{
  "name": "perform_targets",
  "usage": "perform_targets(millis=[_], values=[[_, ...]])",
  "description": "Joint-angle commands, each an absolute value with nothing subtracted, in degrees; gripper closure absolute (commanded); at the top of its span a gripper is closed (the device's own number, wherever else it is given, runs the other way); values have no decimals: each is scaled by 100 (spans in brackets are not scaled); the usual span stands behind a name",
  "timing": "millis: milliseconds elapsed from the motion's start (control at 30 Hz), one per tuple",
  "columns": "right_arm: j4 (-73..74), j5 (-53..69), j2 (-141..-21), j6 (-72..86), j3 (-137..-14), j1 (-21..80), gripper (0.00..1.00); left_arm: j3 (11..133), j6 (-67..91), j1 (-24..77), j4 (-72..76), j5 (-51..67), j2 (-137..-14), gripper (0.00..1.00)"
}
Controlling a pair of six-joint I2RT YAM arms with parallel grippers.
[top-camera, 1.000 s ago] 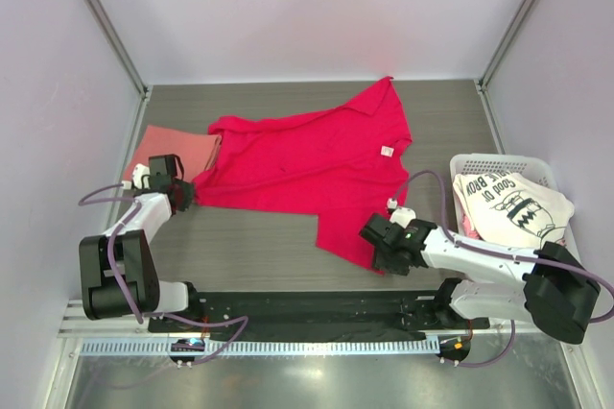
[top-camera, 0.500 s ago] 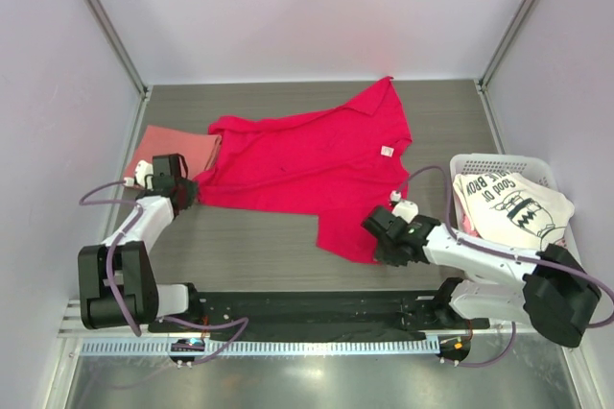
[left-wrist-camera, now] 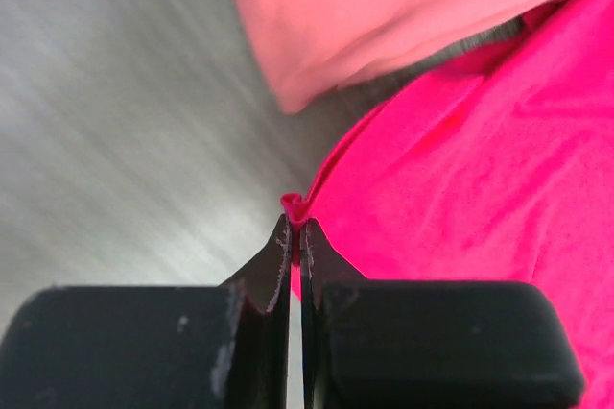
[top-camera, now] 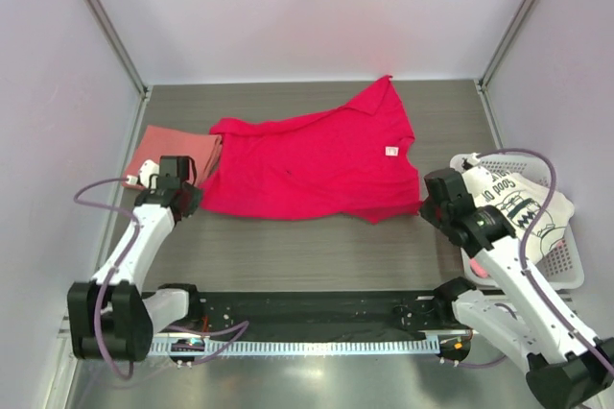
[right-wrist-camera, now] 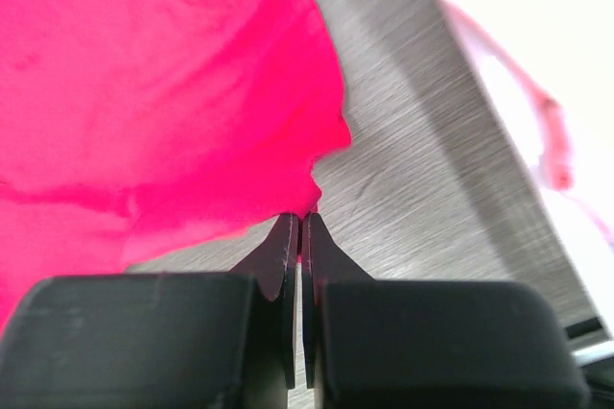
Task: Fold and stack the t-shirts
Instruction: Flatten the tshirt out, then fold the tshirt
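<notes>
Grey wood-grain table, pale lilac walls

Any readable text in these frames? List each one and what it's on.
"GOOD": black print on the white t-shirt in the basket, seen from the top camera. This is a best guess; the rest of the print is covered or too small to read.
White tag on the crimson t-shirt: too small to read.
Wrist views: no text.
</notes>
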State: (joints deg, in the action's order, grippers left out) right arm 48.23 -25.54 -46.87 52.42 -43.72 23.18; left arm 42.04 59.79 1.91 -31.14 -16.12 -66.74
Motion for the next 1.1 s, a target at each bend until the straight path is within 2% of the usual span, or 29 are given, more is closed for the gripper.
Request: perform_targets(millis=[0, 200, 400, 667, 1067], values=[[5519, -3164, -4316, 5036, -4807, 2259, 99, 4009, 5897, 220, -3893, -1890, -5857, 100], [5871, -3077, -3771, 5089, -4948, 2268, 99, 3736, 5898, 220, -4543, -1697, -4809, 100], [5670, -2892, -4025, 4966, -4878, 2268, 99, 3428, 5968, 255, -4465, -1634, -4350, 100], [5037, -2777, -4974, 4544, -5211, 2268, 99, 4314, 5739, 255, -4509, -1872, -5727, 100], [4641, -2541, -7047, 3982, -6915, 1908, 99, 5650, 5880, 255, -4377, -2100, -7505, 100]])
